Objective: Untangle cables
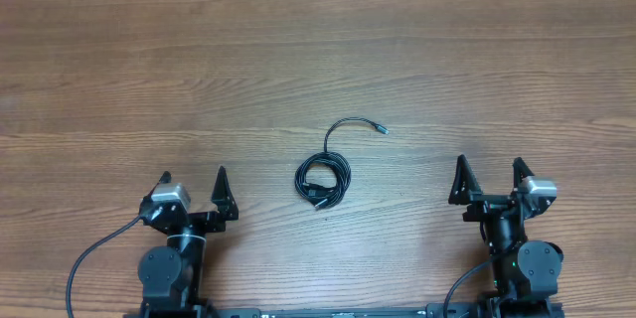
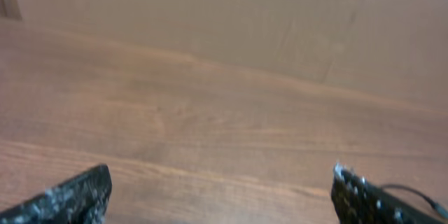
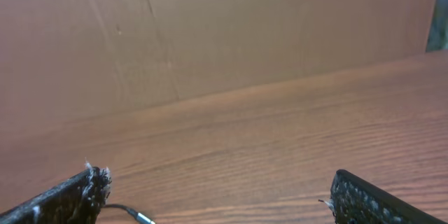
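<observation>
Black cables (image 1: 344, 173) lie coiled on wooden table (image 1: 149, 70) between left hand (image 1: 193, 176) and right hand (image 1: 488, 163), both released.

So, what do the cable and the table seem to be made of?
The cable looks like a thin cord in black rubber or plastic with a matt finish, since it bends into loose coils. The table looks like wood or a wood-pattern laminate: it shows brown grain lines and a smooth top with a faint sheen.
</observation>
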Robot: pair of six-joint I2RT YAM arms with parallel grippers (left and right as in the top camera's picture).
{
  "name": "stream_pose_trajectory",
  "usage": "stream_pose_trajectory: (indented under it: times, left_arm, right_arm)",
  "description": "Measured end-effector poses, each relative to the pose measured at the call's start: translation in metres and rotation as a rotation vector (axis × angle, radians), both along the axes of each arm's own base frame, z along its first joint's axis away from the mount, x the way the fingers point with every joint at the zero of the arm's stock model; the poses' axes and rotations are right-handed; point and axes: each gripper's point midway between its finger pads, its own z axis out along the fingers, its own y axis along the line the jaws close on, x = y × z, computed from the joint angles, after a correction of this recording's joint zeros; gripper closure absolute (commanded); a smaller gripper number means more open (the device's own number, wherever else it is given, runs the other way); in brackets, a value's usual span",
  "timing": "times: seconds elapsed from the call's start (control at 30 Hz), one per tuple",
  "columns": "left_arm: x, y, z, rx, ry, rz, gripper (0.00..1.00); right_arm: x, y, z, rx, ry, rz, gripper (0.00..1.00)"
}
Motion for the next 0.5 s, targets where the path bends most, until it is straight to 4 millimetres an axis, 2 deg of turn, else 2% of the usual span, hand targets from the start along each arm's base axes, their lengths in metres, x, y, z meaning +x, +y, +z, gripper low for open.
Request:
stream_pose_trajectory:
  times: [0.17,0.3,0.5]
  left_arm:
    - [-0.014,0.0,-0.011,0.021,0.144,-0.004,0.0]
    - [-0.022,0.0,0.002,0.036,0.172,-0.007,0.0]
    - [-0.025,0.0,0.021,0.043,0.239,-0.011,0.0]
  right_arm:
    - [-0.003,0.0,-0.017,-0.004,0.091,0.001,0.0]
    - [-0.009,0.0,-0.017,-0.007,0.173,0.002,0.0]
    - [-0.012,0.0,0.008,-0.01,0.238,0.002,0.0]
